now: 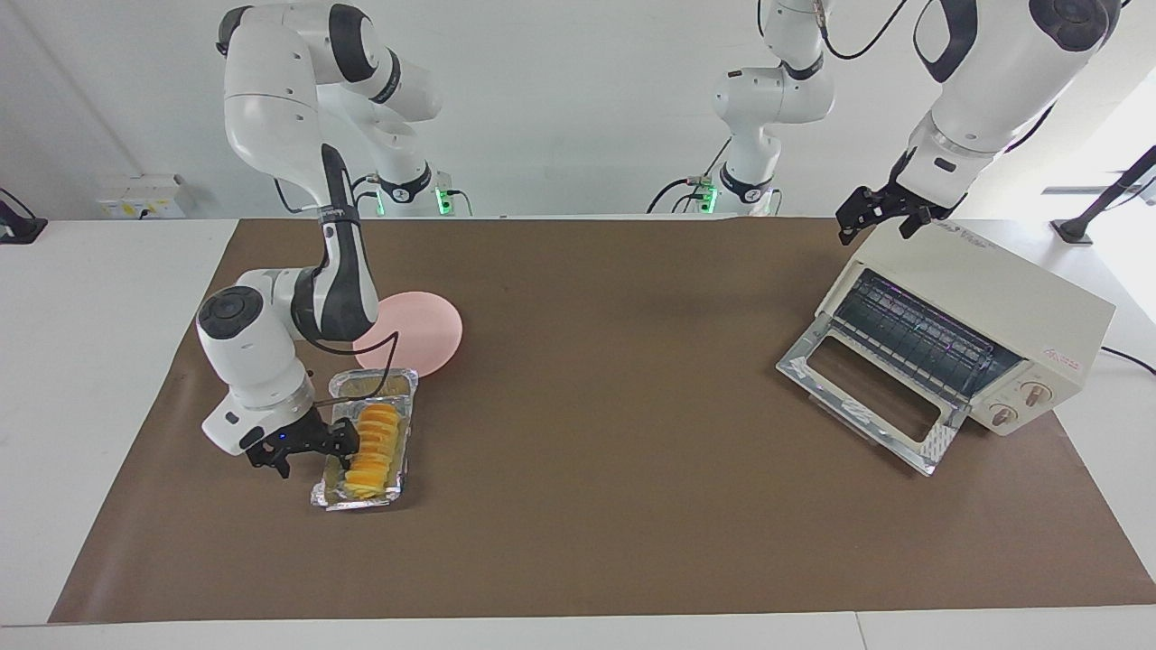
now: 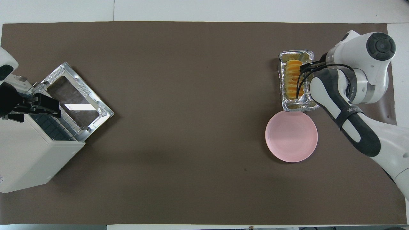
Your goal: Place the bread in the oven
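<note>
Hiding bread [image 2: 294, 80], perhaps: right gripper [image 1: 312, 442].

The middle of the brown mat [image 1: 614, 451] lies bare between the foil tray [image 1: 365, 492] and the oven [image 1: 993, 311], a wide lane for a gripper. The oven stands at the left arm's end of the tabletop; its door [image 1: 867, 397] is dropped flat onto the mat, leaving the rack mouth unblocked. The left gripper [image 1: 880, 217] hangs over the oven's front opening, by the door. At the right arm's end, the pink plate [image 1: 424, 329] sits just beside the tray, and the right gripper [image 1: 312, 442] crowds the tray's long wall toward the mat's end edge.
</note>
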